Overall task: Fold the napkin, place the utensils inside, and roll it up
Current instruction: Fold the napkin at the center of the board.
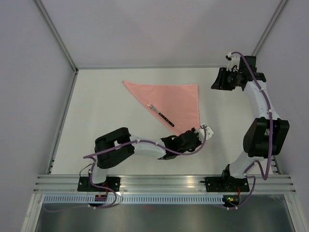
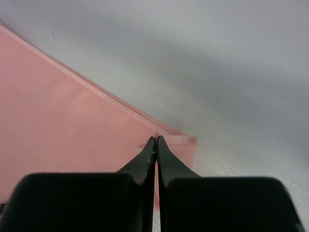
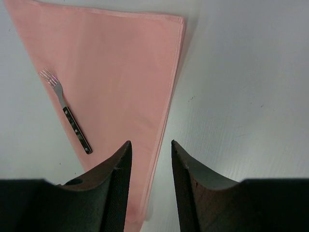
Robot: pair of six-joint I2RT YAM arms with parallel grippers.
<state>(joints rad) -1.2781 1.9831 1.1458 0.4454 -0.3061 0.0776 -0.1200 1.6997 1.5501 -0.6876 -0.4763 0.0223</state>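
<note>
— How many things lie on the tabletop [image 1: 106, 111]?

— Two. One napkin [image 1: 176, 96] and one fork [image 1: 160, 114]. I count nothing more there.

— How does the napkin lie?

— It is salmon-pink and folded to one triangle, flat on the tabletop except for its lifted near corner. One straight edge runs along the far side, a second edge comes down on the right, and the long slanted edge is on the left. The pointed corner is toward the arms.

— And the fork?

— It lies along that long slanted edge, right at its border. The silver tines point to the far left and the black handle points toward the near corner.

— How many hands do you see?

— Two. The left hand [image 2: 156, 137] is low at the near corner of the napkin. Its two fingers are pressed fully together, and their tips sit on the hem of that corner, so it pinches the cloth there.

— And the right hand [image 3: 149, 142]?

— It hangs high over the right side of the tabletop, near the napkin's far right corner. Its two fingers [image 3: 116, 169] stand apart with a clear gap, and nothing is between them.
</note>
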